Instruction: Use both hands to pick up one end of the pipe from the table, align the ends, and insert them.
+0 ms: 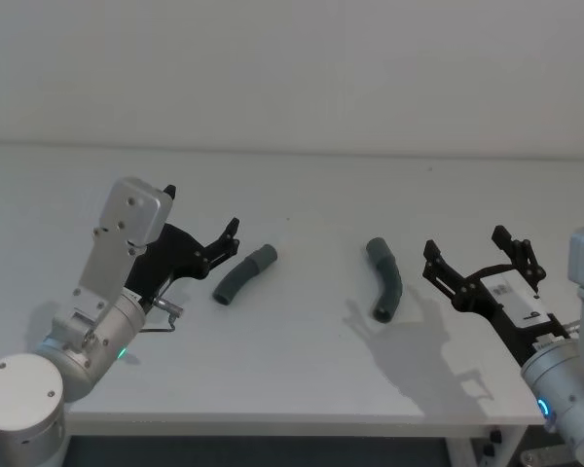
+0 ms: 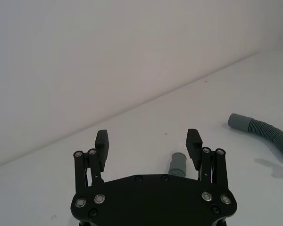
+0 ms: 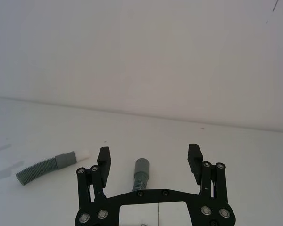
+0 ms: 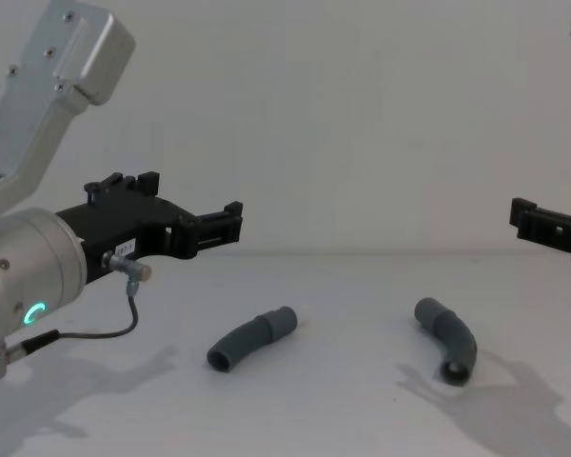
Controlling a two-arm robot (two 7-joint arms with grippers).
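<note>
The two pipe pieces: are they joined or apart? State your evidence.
Apart. The left pipe piece and the right pipe piece lie separately on the table, with bare surface between them and no ends touching.

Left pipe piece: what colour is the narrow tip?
White tip beyond the grey cuff; clearest in the right wrist view.

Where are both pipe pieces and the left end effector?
left pipe piece point(image 1: 241, 274), head view, ribbed middle.
right pipe piece point(image 1: 391, 279), head view, ribbed middle.
left end effector point(image 2: 147, 139), left wrist view, between fingertips.

Matt white table, ribbed grey pipe, matt black plastic left hand, right hand
</note>
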